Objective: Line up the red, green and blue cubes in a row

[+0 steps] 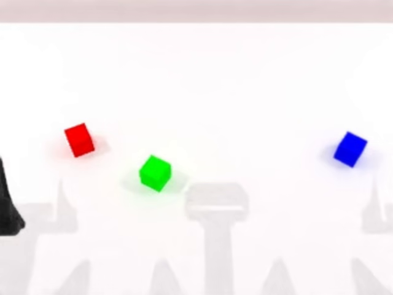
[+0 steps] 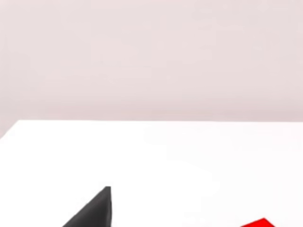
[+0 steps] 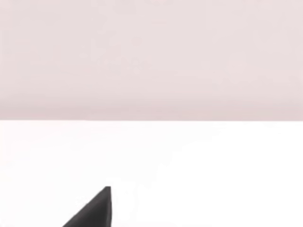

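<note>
top cam overhead, wrist cams low, table-level

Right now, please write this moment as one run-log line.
small red cube: table left, apart | small green cube: left of centre, apart | small blue cube: table right, far off | row: not formed | left arm: left edge, idle

A rendered test scene, not a real room — a flat white desk [image 1: 202, 86] without grain or clutter, a blank pinkish backdrop [image 2: 151, 56] behind it, and three plain cubes in flat colours — red [image 1: 80, 140], green [image 1: 155, 173], blue [image 1: 350, 149].
</note>
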Tool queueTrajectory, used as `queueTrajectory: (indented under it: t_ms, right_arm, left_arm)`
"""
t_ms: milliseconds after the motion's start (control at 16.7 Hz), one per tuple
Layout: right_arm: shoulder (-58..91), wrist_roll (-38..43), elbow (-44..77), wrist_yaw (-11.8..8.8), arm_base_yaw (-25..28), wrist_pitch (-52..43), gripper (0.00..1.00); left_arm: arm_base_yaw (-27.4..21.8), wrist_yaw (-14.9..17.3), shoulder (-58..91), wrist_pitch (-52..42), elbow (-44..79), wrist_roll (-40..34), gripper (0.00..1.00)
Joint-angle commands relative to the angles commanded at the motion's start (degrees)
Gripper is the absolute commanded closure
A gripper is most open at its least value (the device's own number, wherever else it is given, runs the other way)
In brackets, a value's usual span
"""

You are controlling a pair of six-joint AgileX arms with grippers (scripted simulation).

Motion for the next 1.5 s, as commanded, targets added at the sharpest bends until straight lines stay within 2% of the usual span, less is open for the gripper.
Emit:
queueTrajectory:
  t_ms: [240,540,1260,1500]
  right_arm:
    - [0.0,0.0,0.0,0.0,0.0,0.0,0.00]
    - [0.0,0.0,0.0,0.0,0.0,0.0,0.00]
    - [0.0,0.0,0.0,0.0,0.0,0.0,0.00]
    - [0.0,0.0,0.0,0.0,0.0,0.0,0.00]
  left_arm:
    - [-0.2,0.1,1.8,-1.1,1.7,0.9,0.00]
    - [-1.7,0.3,16.8,-10.2,15.8,8.3,0.00]
    - [-6.8,0.0,89.8,-51.1,74.9,38.8,0.00]
    - [-8.2,0.0,110.5,-62.0,92.3,47.3,0.00]
